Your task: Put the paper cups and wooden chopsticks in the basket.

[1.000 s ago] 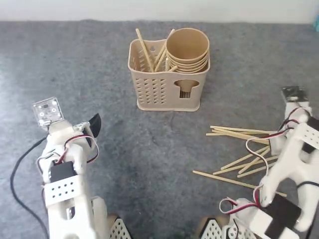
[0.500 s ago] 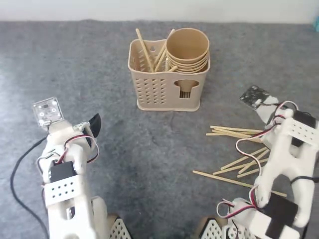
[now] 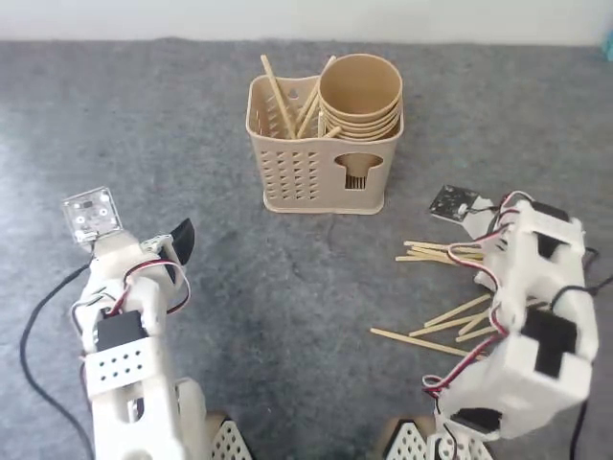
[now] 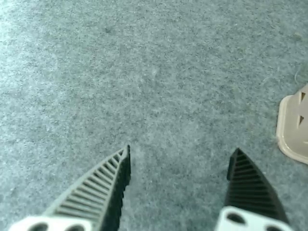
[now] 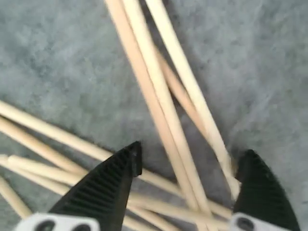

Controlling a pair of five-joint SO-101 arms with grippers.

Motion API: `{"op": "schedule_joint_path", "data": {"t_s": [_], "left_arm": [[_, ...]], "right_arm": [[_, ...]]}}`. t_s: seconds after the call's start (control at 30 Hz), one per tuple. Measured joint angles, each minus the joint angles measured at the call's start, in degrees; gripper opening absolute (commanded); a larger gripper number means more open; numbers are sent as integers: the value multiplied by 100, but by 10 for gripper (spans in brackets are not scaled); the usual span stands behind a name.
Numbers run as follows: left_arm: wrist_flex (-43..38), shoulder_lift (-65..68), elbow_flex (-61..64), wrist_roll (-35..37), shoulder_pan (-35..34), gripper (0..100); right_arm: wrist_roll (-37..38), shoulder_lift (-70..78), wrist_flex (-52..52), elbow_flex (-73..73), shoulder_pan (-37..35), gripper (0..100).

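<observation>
Over the loose chopsticks (image 5: 156, 101) on the right, my right gripper (image 5: 192, 150) hangs spread; my left gripper (image 4: 182, 149) gapes too.

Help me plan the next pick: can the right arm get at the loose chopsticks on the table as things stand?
Probably yes. The right gripper hangs open just above the loose chopsticks, with several sticks lying between its jaws and nothing covering them.
</observation>
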Motion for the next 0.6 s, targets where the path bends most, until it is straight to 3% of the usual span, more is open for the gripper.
{"op": "schedule_joint_path", "data": {"t_s": [0.1, 0.33, 0.6], "left_arm": [[0, 0, 0, 0, 0, 308], [0, 0, 0, 0, 0, 308], [0, 0, 0, 0, 0, 308]], "right_arm": [[0, 334, 0, -448, -9, 9], [-9, 519, 44, -818, -9, 8], [0, -431, 949, -800, -9, 9]]}}
